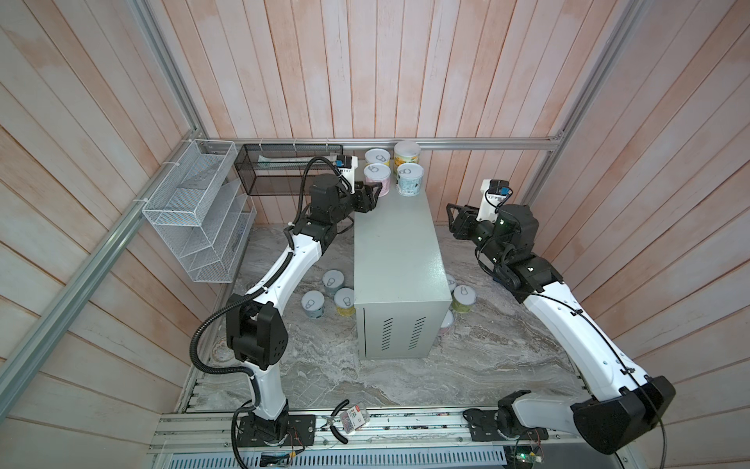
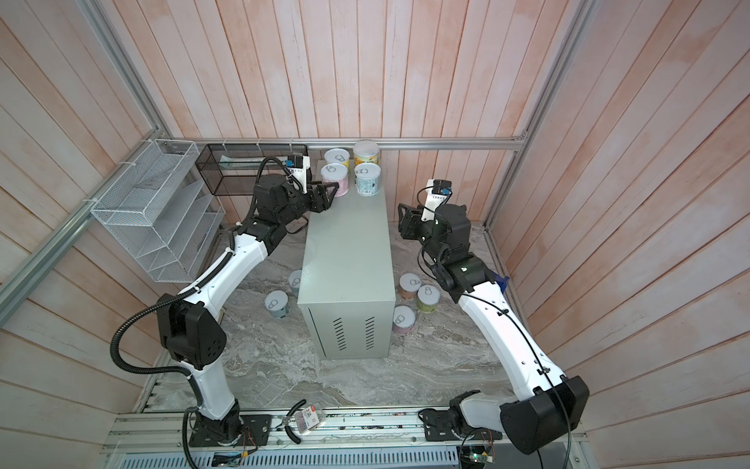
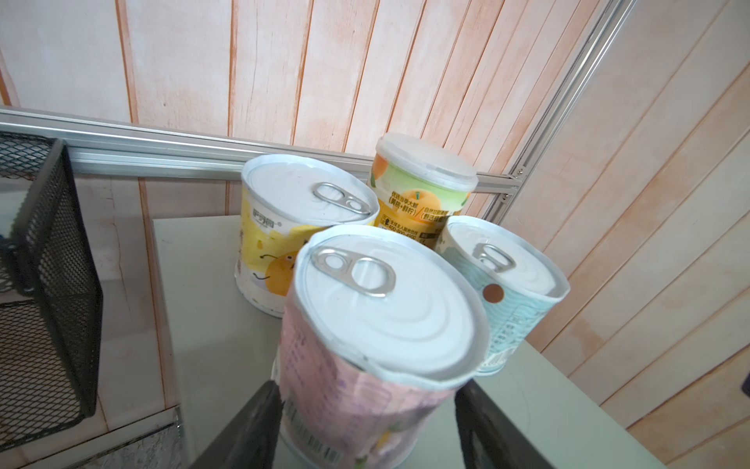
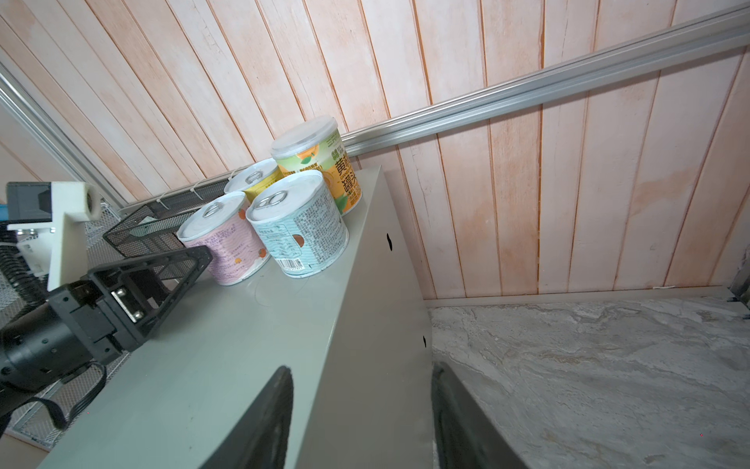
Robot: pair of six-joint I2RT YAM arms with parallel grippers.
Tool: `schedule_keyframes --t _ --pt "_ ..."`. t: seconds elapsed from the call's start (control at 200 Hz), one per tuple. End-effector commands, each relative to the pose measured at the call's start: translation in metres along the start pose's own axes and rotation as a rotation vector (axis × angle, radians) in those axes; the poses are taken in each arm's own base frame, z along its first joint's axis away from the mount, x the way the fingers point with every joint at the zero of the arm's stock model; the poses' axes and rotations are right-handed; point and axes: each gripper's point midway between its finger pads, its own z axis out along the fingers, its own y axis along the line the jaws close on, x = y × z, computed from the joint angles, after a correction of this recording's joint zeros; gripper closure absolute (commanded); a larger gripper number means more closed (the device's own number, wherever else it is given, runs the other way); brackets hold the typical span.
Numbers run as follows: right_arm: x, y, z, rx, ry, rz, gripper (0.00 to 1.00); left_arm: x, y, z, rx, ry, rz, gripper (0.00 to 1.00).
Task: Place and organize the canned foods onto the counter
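Note:
On the far end of the counter (image 1: 397,251) stand a pink can (image 1: 377,172), a pale-blue can (image 1: 410,174), a yellow can (image 1: 376,156) and a taller yellow-green tub (image 1: 407,151). My left gripper (image 3: 367,387) is open around the pink can (image 3: 385,316), which rests on the top; one finger lies close to its label and the other stands off by a gap. The right gripper (image 4: 361,367) is open and empty, beside the counter's right edge (image 4: 365,243). Several more cans stand on the marble floor, some left (image 1: 332,279) and some right (image 2: 428,294) of the counter.
A black mesh basket (image 1: 284,162) and a white wire rack (image 1: 195,211) hang on the wall to the left of the counter. An aluminium rail (image 1: 487,144) runs along the back wall behind the cans. Pliers and a small box (image 1: 351,418) lie on the front rail.

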Motion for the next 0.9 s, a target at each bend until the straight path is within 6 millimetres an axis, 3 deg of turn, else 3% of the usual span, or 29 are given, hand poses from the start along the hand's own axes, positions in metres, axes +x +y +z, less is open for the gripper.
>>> schedule_keyframes --t 0.0,0.585,0.845,0.895 --pt "-0.008 -0.001 -0.007 -0.003 -0.028 0.009 0.47 0.006 -0.003 0.008 0.016 0.02 -0.013 0.33" --pt "-0.011 -0.005 -0.001 -0.003 -0.035 0.008 0.47 0.015 -0.009 0.006 0.03 0.037 -0.014 0.33" --pt "-0.02 -0.008 0.039 0.007 -0.031 -0.007 0.45 0.004 -0.01 -0.016 -0.014 0.018 0.035 0.01" --pt "-0.02 -0.012 0.05 0.012 -0.027 0.0 0.45 0.002 -0.012 -0.021 -0.015 0.018 0.039 0.0"
